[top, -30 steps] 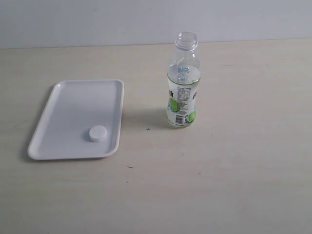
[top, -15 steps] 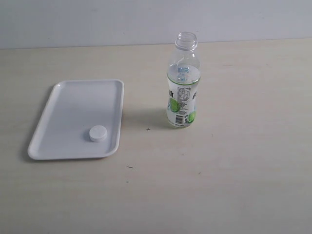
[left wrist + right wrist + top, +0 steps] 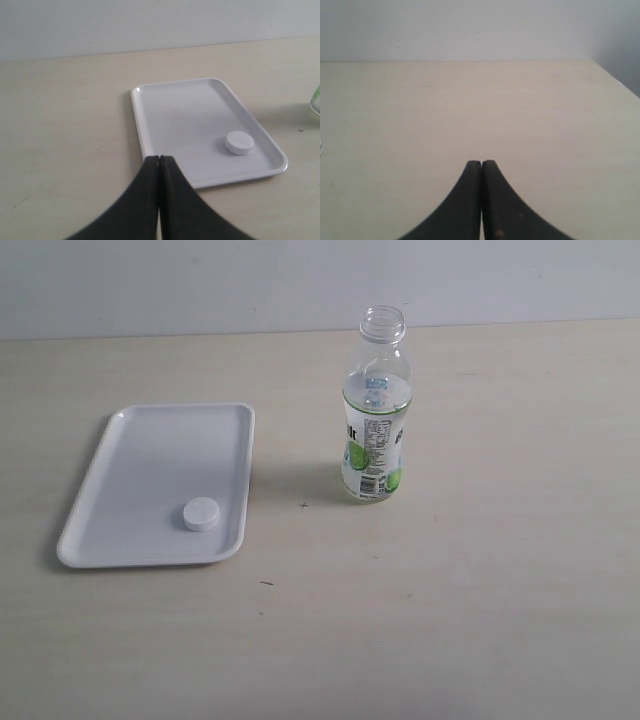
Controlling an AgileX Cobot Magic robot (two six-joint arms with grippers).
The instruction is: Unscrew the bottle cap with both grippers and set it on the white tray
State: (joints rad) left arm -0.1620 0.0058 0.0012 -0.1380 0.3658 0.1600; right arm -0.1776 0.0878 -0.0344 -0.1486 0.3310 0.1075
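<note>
The white bottle cap [image 3: 200,514] lies flat inside the white tray [image 3: 150,455], near its front right corner. The clear bottle [image 3: 374,410] with the lime label stands upright and uncapped to the right of the tray. Neither arm shows in the exterior view. In the left wrist view my left gripper [image 3: 159,158] is shut and empty, its tips over the near rim of the tray [image 3: 170,105], with the cap [image 3: 239,142] off to one side. A sliver of the bottle [image 3: 316,102] shows at that view's edge. My right gripper [image 3: 481,163] is shut on nothing above bare table.
The pale wooden table [image 3: 480,590] ends at a light wall [image 3: 200,285] behind. In the right wrist view the table's corner edge [image 3: 615,80] shows.
</note>
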